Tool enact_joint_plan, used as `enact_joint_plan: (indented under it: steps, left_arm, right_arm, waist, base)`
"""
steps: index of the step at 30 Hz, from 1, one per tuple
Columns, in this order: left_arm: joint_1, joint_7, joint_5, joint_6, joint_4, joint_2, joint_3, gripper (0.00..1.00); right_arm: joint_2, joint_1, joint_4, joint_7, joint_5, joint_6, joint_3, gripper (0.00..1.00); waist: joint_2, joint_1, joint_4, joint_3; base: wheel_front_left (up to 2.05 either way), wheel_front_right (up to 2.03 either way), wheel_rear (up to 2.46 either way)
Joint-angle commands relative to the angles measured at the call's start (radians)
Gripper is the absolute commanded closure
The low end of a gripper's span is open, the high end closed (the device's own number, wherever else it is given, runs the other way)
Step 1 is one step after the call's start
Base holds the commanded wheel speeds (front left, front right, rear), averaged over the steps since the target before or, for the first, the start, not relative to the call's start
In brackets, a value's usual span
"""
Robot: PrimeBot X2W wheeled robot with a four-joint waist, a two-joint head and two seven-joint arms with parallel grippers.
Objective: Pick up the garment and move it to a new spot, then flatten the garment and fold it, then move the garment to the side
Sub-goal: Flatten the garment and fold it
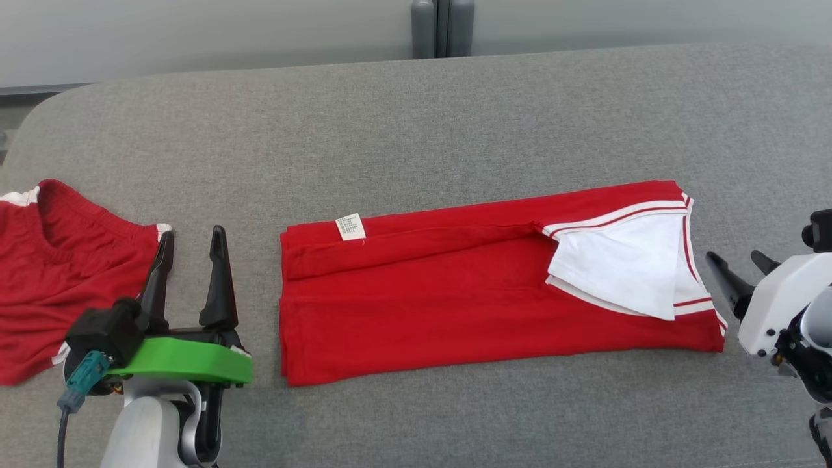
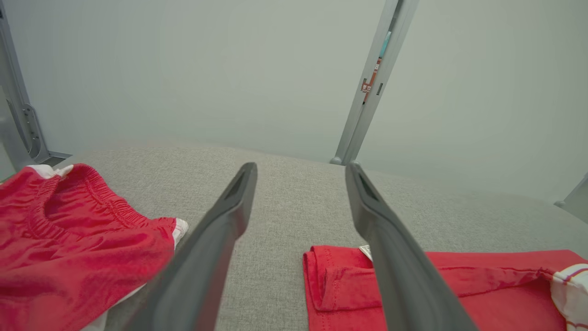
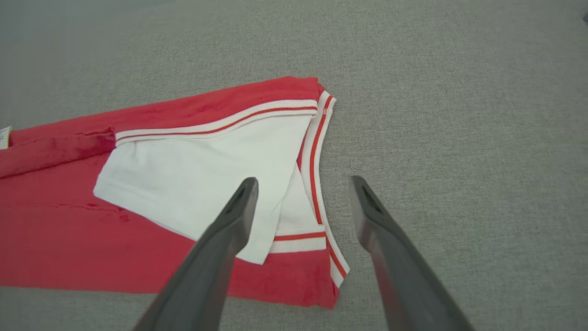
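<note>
The folded red garment (image 1: pixel 455 305) is lying on the grey bench (image 1: pixel 416 130). Its long axis is running left to right across the head view, with the white-trimmed end pointing to the robot's right. One white label (image 1: pixel 350 227) is showing at its far left corner, print too small to read. One pair of red shorts (image 1: pixel 52 279) is lying at the left. The left claw (image 1: pixel 193 233) is hovering between the two, spread wide and empty. The right claw (image 1: pixel 733 257) is gaping empty beside the trimmed end.
</note>
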Motion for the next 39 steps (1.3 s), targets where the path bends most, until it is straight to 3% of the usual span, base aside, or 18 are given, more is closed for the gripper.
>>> enact_joint_plan:
  steps: [1,7,19,25,26,27,39]
  left_arm:
    - [0.015,-0.003,0.011,-0.004,-0.006,-0.004,0.008,0.0]
    - [0.0,-0.003,0.044,-0.006,0.022,0.008,0.003,0.0]
    - [-0.031,-0.003,0.034,-0.007,0.052,0.029,-0.012,0.0]
    - [-0.029,-0.003,0.025,-0.007,0.057,0.033,-0.017,0.0]
    - [-0.029,-0.003,0.024,-0.007,0.057,0.032,-0.016,0.0]
    - [-0.029,-0.003,0.024,-0.007,0.056,0.031,-0.014,0.0]
    - [-0.023,-0.003,0.015,-0.007,0.062,0.022,-0.019,0.0]
  right_arm:
    - [0.027,-0.028,0.031,-0.003,-0.016,-0.001,-0.022,0.0]
    - [0.127,-0.137,0.2,0.011,-0.096,0.0,-0.093,0.0]
    - [0.19,-0.269,0.447,0.006,-0.274,0.0,-0.182,0.0]
    - [0.219,-0.291,0.532,0.022,-0.298,0.0,-0.2,0.0]
    - [0.22,-0.293,0.539,0.024,-0.301,0.0,-0.199,0.58]
    - [0.213,-0.3,0.54,0.014,-0.307,0.0,-0.203,1.0]
    - [0.088,-0.27,0.395,-0.055,-0.364,-0.001,-0.349,1.0]
  waist:
    - [-0.0001,0.0,0.005,-0.001]
    - [-0.0001,0.0,0.027,0.012]
    - [-0.0001,0.0,0.072,0.04]
    - [-0.0001,0.0,0.073,0.052]
    - [-0.0001,0.0,0.072,0.053]
    - [-0.0001,0.0,0.07,0.055]
    - [-0.0001,0.0,0.045,0.031]
  base:
    - [0.0,0.0,0.0]
    - [0.0,0.0,0.0]
    - [0.0,0.0,0.0]
    - [0.0,0.0,0.0]
    - [0.0,0.0,0.0]
    - [0.0,0.0,0.0]
    - [0.0,0.0,0.0]
